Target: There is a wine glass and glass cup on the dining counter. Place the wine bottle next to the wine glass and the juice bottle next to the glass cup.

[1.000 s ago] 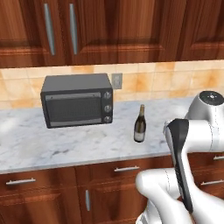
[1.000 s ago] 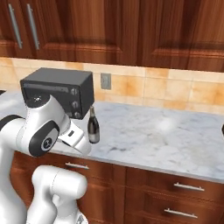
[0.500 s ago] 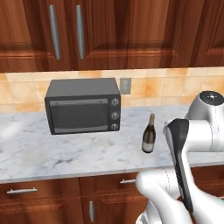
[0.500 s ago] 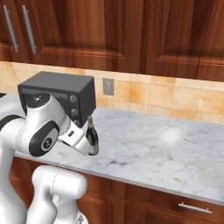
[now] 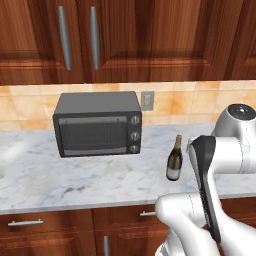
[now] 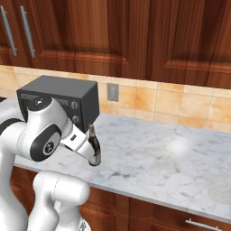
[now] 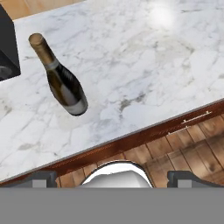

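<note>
The wine bottle (image 5: 174, 159) stood upright on the surface (image 5: 100, 180), just right of the toaster oven (image 5: 97, 130) and nearer the front edge, with the wall outlet (image 5: 147, 100) behind and cabinets (image 5: 125, 40) above.

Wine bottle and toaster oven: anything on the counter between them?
Nothing. Left base view shows bare marble worktop between the wine bottle and the toaster oven.

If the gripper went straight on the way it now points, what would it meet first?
Most likely the bare marble worktop, right of the upright wine bottle. The open gripper points down at the slab; depth is unclear.
</note>
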